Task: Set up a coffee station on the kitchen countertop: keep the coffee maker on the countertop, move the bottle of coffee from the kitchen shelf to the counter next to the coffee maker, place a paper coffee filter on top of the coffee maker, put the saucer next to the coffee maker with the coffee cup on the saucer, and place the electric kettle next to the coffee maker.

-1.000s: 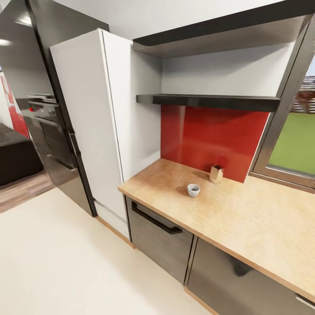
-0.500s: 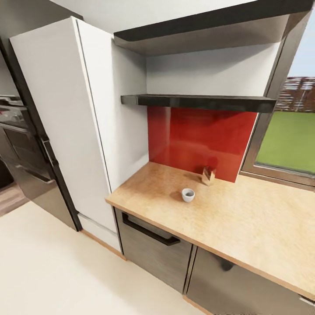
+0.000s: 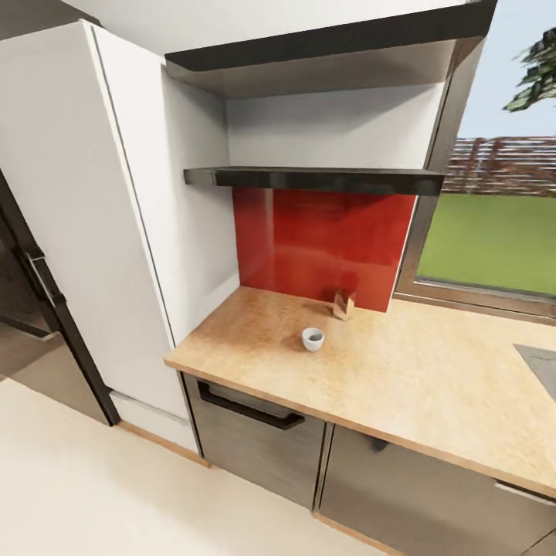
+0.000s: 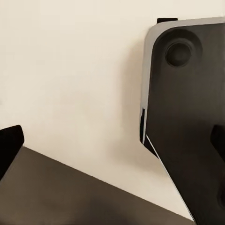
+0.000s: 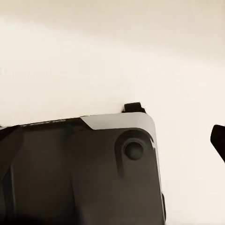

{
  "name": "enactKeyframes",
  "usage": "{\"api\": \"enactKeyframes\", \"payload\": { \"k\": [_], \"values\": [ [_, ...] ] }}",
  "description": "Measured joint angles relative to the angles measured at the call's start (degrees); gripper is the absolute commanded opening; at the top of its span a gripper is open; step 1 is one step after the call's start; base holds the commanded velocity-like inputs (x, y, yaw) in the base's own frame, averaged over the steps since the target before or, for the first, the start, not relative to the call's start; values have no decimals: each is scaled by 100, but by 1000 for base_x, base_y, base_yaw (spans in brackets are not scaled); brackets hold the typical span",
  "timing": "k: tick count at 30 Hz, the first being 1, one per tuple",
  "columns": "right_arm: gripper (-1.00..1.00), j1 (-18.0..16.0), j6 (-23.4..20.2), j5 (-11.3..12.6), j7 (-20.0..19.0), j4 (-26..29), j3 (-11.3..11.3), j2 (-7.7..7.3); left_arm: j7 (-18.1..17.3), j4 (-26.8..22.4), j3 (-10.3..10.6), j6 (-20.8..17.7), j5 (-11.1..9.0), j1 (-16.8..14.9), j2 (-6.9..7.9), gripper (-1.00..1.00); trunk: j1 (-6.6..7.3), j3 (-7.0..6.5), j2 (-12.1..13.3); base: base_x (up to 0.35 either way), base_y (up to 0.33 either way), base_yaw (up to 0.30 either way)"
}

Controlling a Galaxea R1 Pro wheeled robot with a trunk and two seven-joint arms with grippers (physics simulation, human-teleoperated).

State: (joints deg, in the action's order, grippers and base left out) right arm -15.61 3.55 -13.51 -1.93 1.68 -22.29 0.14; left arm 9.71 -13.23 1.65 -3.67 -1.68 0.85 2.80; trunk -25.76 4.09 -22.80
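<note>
**Robot faces the bench; cup and small carton by the red wall**

From the head camera, the wooden bench [image 3: 432, 386] runs under a dark shelf [image 3: 309, 178] and a red backsplash [image 3: 324, 247]. A white coffee cup [image 3: 313, 338] stands on the bench, near a small brown carton [image 3: 343, 304] just behind it against the red panel. A tall white cabinet [image 3: 85, 232] closes off the left end; a window [image 3: 494, 232] opens on the right.

The wrist cameras look down instead: pale floor [image 4: 70, 70] and the robot's dark base [image 5: 79, 173]. Dark fingertips [image 4: 9, 145] sit at the edges of each view, set wide apart, so both jaws look open and hold nothing.
</note>
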Motion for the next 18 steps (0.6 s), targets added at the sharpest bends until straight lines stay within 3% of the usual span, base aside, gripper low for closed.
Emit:
{"api": "enactKeyframes", "payload": {
  "k": [18],
  "values": [
    [100,0,0,0,-7,0,0,2,17,5,-2,1,2,-1,-1,100,1,0,-1,52,319,-265]
  ]
}}
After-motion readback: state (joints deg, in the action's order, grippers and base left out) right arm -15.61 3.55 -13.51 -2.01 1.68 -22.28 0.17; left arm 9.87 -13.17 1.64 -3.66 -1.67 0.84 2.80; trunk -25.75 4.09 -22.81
